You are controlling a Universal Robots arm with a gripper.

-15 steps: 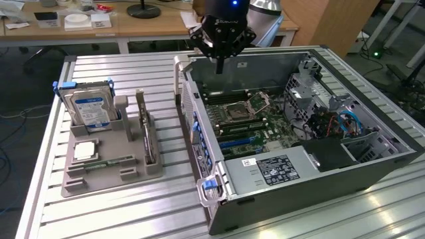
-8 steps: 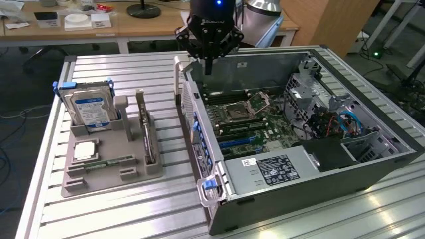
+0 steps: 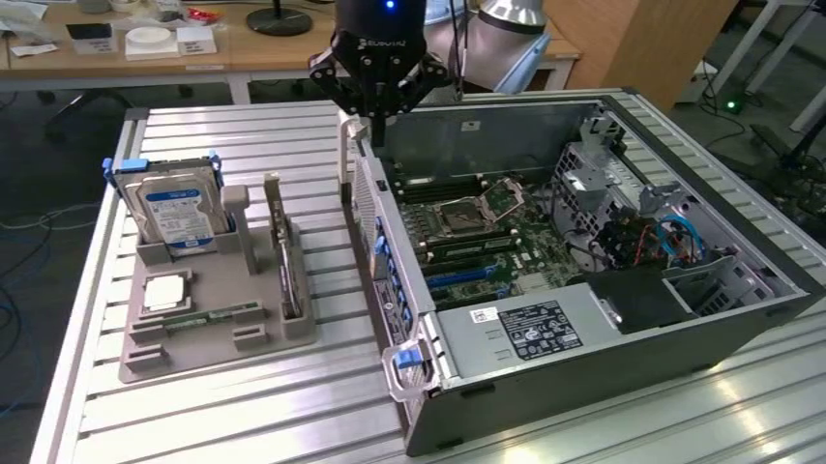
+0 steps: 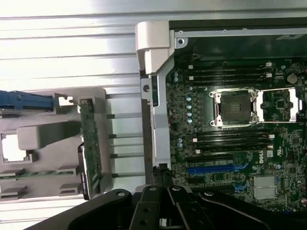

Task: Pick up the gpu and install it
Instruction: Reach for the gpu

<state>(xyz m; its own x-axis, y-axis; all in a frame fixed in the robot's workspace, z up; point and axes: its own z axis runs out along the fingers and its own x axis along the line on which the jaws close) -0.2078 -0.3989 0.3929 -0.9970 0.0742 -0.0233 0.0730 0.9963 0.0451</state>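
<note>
The jaws (image 3: 374,118) are pressed together with nothing seen in them, over the computer case's (image 3: 620,387) rear wall. The wrist view shows their tips. The gpu (image 4: 90,148) stands on edge in the grey holder (image 3: 220,333) on the tabletop (image 3: 258,416), below and well aside.

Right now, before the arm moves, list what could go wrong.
1. The shut fingers hang just above the case's rear wall; a straight descent could strike it.
2. The gpu stands upright in the gray holder, unheld; reaching it with shut fingers would probably knock it over, not grip it.
</note>
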